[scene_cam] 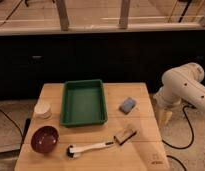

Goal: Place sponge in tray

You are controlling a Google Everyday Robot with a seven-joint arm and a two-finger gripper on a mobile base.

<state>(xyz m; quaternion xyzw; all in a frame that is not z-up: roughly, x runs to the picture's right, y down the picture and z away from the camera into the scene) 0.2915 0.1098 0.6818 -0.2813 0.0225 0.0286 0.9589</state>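
The small blue-grey sponge (pixel 128 105), a soft rounded rectangle, lies flat on the table just right of the large green plastic tray (pixel 66 102), apart from it and outside it. The tray sits near the middle of the pale wooden plank table (pixel 141 152). Nearer than the sponge lies a tan wooden block with a black edge (pixel 125 135), with a white-handled brush (pixel 88 148) to its left. A round dark-red bowl (pixel 44 139) sits at the near left, with a small white round container (pixel 42 110) beyond it. The white arm's gripper (pixel 165 121) hangs off the table's right edge, holding nothing; I cannot tell whether it is spread or pressed together. Behind the table runs a dark low wall (pixel 96 57) under pale window posts, and black cables (pixel 188 132) trail on the speckled floor
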